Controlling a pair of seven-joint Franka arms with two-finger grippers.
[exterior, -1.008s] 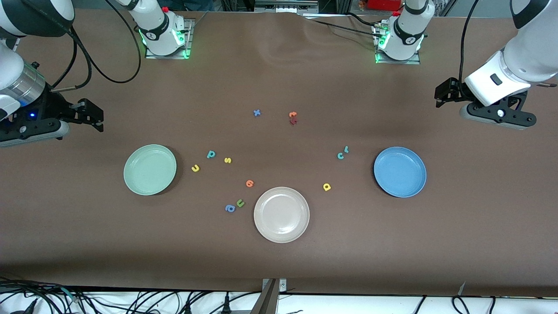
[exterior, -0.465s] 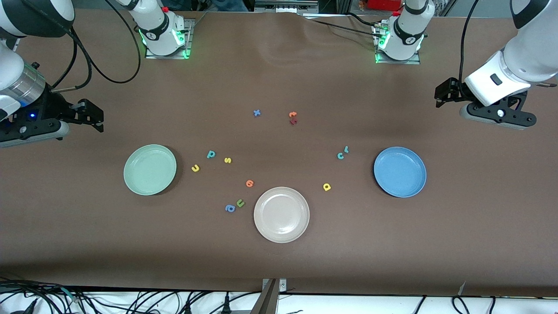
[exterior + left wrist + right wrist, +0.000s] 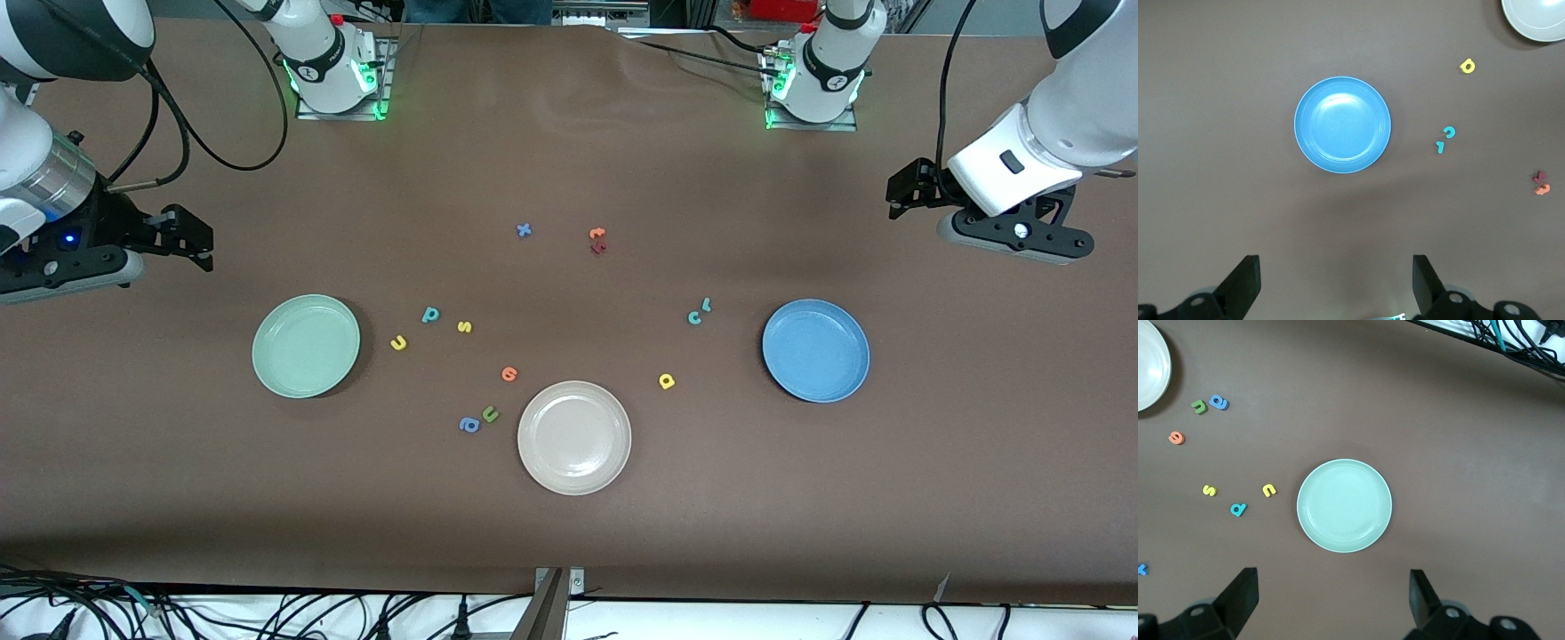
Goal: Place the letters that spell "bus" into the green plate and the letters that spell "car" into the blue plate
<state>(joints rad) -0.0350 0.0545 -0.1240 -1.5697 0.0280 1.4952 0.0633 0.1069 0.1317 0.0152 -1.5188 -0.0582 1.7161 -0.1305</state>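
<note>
Beige-pink plate [image 3: 1538, 17] cut off, left claw [image 3: 1333, 283] fingertips cropped, spread

A robotics lab is indicated: two arm bases [image 3: 336, 76] are bolted to a covered table [image 3: 569, 524], with cables [image 3: 267, 613] bundled along its edge.

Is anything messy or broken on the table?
Nothing looks broken or spilled. The foam letters lie scattered flat on the table, none in the green plate or blue plate yet. One small oddity: an orange letter and a dark red letter touch.
</note>
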